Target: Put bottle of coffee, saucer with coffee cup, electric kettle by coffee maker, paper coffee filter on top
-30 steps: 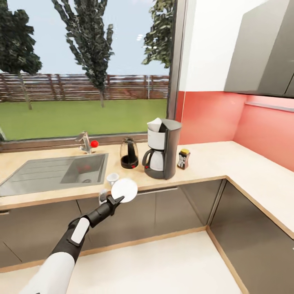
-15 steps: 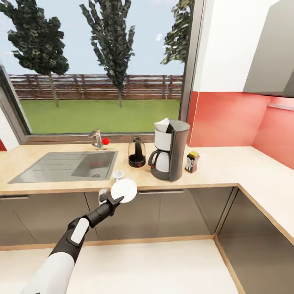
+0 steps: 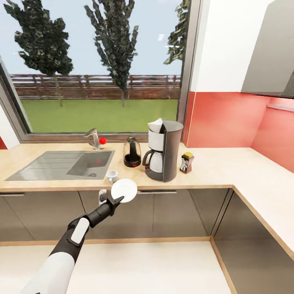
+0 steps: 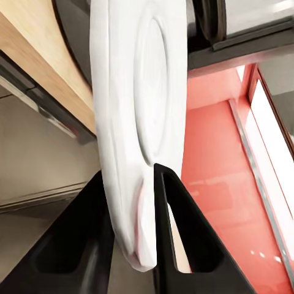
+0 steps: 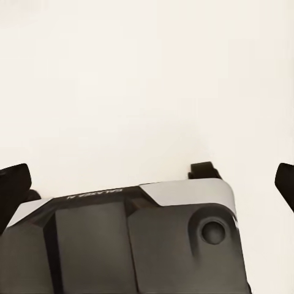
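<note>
My left gripper (image 3: 116, 199) is shut on the rim of the white saucer (image 3: 124, 190), holding it on edge in front of the countertop (image 3: 212, 171), just below its wooden edge. In the left wrist view both black fingers (image 4: 92, 245) pinch the saucer (image 4: 141, 110). The coffee cup (image 3: 111, 176) stands on the counter just behind. The black coffee maker (image 3: 164, 151) carries the paper coffee filter (image 3: 155, 124) on top. The electric kettle (image 3: 132, 152) is at its left, the bottle of coffee (image 3: 186, 162) at its right. My right gripper (image 5: 147, 184) is open over pale floor.
A steel sink (image 3: 61, 164) with a faucet (image 3: 94, 139) lies left of the kettle, under a large window. Grey cabinets (image 3: 171, 212) run below the counter and turn the corner at the right. The thin kitchen shelf (image 3: 280, 107) hangs on the red wall.
The whole head view has swung, so the counter and its things sit differently in the picture. The left arm holds the saucer in the same pose throughout.
</note>
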